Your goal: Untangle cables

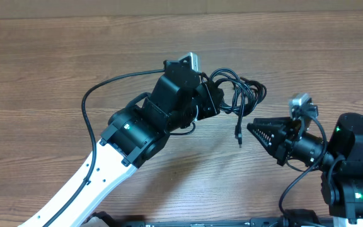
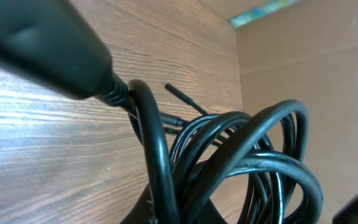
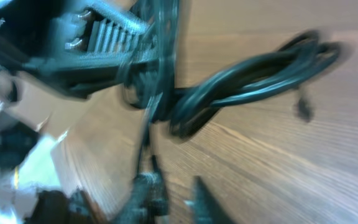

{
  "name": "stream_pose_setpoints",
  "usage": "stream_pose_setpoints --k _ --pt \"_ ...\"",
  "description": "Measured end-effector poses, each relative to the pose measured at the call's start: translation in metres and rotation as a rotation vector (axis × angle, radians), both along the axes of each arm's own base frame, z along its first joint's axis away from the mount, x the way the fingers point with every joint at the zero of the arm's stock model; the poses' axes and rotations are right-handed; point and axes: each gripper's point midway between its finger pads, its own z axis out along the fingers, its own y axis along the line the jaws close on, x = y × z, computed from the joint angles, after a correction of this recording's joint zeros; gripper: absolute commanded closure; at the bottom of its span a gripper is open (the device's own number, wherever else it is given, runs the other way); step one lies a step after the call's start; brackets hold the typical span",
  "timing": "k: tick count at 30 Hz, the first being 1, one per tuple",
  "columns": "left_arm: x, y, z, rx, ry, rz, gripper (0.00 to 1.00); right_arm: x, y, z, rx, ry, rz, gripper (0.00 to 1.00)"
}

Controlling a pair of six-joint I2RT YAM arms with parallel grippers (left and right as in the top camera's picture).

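The cables (image 1: 241,94) are a bundle of thin black loops held above the wooden table. My left gripper (image 1: 218,101) is shut on the bundle's left side. In the left wrist view the loops (image 2: 229,155) rise from between its jaws (image 2: 179,214). One loose end with a small plug (image 1: 239,135) hangs down from the bundle. My right gripper (image 1: 252,128) points left, its tips just right of that plug. The blurred right wrist view shows its fingers (image 3: 157,193) slightly apart with wood between them, a cable end beside the left finger, and the bundle (image 3: 247,87) beyond.
A cardboard wall (image 1: 181,7) runs along the table's far edge. The left arm's own thicker cable (image 1: 106,85) arcs out to its left. A thick black plug body (image 2: 42,43) fills the top left of the left wrist view.
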Motion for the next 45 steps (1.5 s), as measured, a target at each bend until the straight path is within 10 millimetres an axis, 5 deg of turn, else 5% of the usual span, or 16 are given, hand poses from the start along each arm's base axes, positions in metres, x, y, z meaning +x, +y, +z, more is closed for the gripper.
stream_pose_setpoints --k 5,19,27,45 --pt "0.0 0.001 -0.001 0.073 -0.081 -0.067 0.96 0.014 -0.015 -0.008 0.016 0.097 -0.157 0.31" --pt "0.0 0.001 -0.002 0.208 -0.245 -0.196 0.96 0.025 -0.023 -0.003 0.218 0.305 -0.33 0.3" --pt "0.0 0.001 -0.001 0.288 -0.346 -0.278 0.96 0.024 -0.022 -0.002 0.409 0.52 -0.41 0.15" --pt "-0.012 -0.022 0.02 0.246 -0.525 -0.466 0.96 0.021 -0.016 -0.001 0.54 0.684 -0.432 0.26"
